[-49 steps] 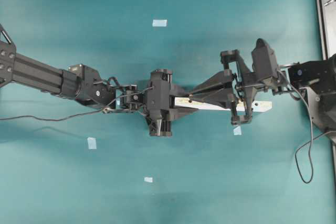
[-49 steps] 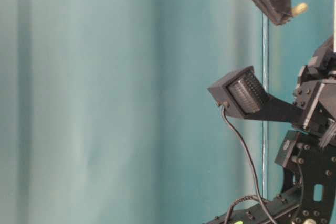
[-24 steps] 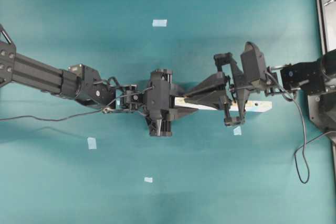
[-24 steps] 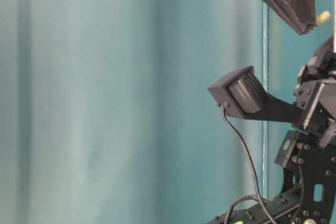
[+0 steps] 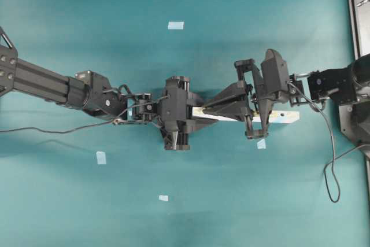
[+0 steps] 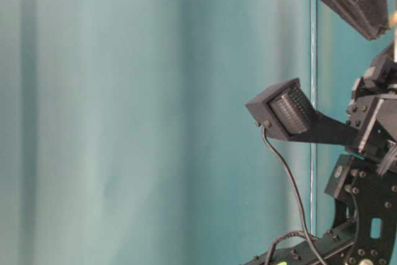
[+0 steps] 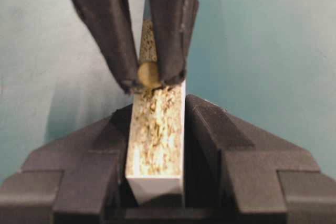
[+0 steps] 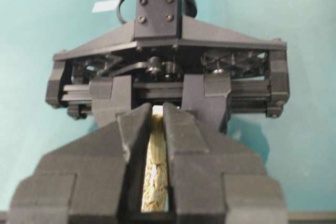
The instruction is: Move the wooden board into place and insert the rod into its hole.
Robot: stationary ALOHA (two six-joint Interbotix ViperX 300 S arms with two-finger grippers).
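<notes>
The wooden board [image 5: 283, 117] is a long pale strip standing on its long edge, its rough chipboard edge [image 7: 156, 135] facing up. My left gripper [image 5: 193, 115] is shut on the board's left end, one jaw against each flat face [image 7: 157, 124]. My right gripper [image 5: 203, 107] reaches in from the right, shut on the rod [image 7: 148, 74], a small beige peg. The peg's tip sits just above the board's top edge, close in front of the left jaws. In the right wrist view the rod [image 8: 157, 135] lies between the closed fingers [image 8: 156, 111], with the board [image 8: 154, 190] below it.
Small pale blue tape squares lie on the teal table [image 5: 58, 212]: one at the back [image 5: 176, 25], one at the front left [image 5: 101, 157], one at the front [image 5: 163, 198] and one just under the board [image 5: 261, 143]. A dark frame [image 5: 355, 15] runs along the right edge.
My right gripper has shifted left and brought the rod closer to the board's top edge. The left gripper and the board have stayed where they were.
</notes>
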